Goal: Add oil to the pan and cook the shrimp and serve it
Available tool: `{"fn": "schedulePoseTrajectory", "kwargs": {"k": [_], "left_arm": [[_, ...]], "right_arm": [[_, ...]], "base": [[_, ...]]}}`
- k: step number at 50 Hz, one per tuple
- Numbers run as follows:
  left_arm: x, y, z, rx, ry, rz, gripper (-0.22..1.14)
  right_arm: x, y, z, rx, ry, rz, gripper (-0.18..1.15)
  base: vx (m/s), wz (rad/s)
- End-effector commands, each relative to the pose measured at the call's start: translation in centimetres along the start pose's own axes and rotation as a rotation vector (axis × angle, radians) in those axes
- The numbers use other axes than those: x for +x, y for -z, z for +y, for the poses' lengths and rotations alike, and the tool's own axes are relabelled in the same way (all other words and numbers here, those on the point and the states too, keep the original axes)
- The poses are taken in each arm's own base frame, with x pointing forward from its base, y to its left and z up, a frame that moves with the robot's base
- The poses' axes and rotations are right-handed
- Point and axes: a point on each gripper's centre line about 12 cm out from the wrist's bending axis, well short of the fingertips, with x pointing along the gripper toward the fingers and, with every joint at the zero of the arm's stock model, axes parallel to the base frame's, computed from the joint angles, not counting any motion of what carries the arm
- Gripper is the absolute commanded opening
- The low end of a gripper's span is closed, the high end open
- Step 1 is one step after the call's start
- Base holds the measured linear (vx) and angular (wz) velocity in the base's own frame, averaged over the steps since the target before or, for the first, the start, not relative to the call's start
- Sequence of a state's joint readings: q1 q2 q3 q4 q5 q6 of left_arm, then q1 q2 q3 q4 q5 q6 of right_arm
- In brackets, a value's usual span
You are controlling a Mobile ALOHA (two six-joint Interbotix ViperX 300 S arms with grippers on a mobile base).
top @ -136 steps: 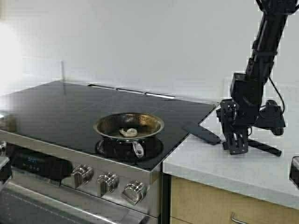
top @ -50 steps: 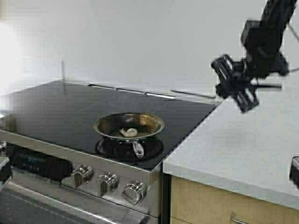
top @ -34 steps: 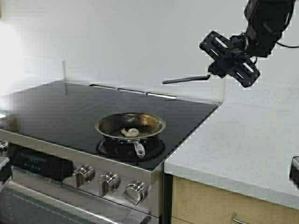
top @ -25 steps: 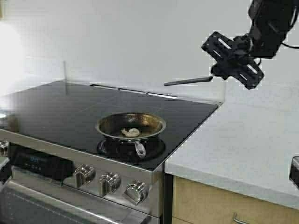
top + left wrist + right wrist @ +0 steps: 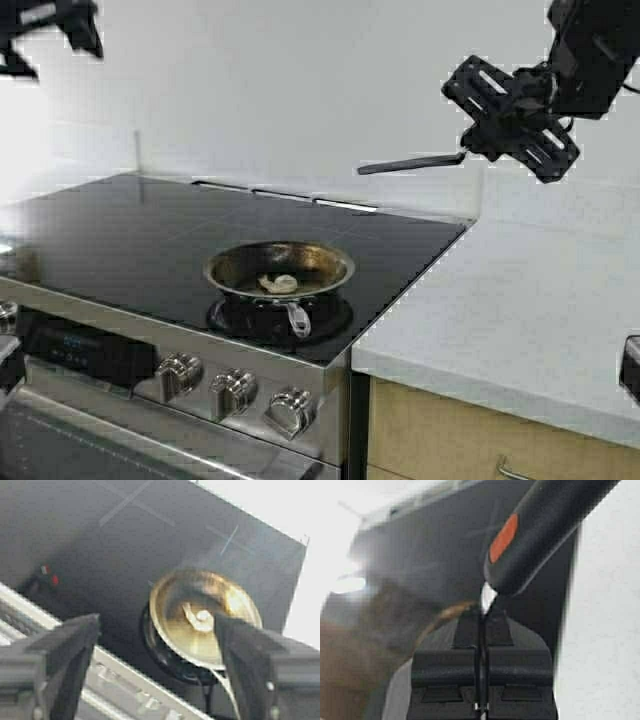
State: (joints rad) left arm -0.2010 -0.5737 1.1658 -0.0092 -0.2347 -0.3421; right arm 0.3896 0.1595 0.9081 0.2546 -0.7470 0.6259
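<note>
One shrimp (image 5: 276,284) lies in the pan (image 5: 279,268) on the stove (image 5: 120,235) while the right gripper (image 5: 478,148), clamped on a black spatula (image 5: 410,163), hangs high and the left gripper (image 5: 155,665) gapes wide above.

The shrimp (image 5: 277,283) lies in the pan (image 5: 279,270); the pan sits on the stove (image 5: 120,235), the bench (image 5: 520,310) to its right.
</note>
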Motion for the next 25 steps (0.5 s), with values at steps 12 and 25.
{"fn": "schedulePoseTrajectory", "kwargs": {"k": [12,25], "left_arm": [[5.8,7.8,0.1,-0.161,0.107,0.114,1.0],[12.3,15.0,-1.2,-0.45,0.387,0.249,1.0]], "right_arm": [[-0.4,-1.4,1.5,-0.004,-0.042,-0.039,0.07],[-0.3,-0.9,0.9,0.001,-0.018,-0.031,0.07]], "base": [[0.0,0.0],[0.0,0.0]]}}
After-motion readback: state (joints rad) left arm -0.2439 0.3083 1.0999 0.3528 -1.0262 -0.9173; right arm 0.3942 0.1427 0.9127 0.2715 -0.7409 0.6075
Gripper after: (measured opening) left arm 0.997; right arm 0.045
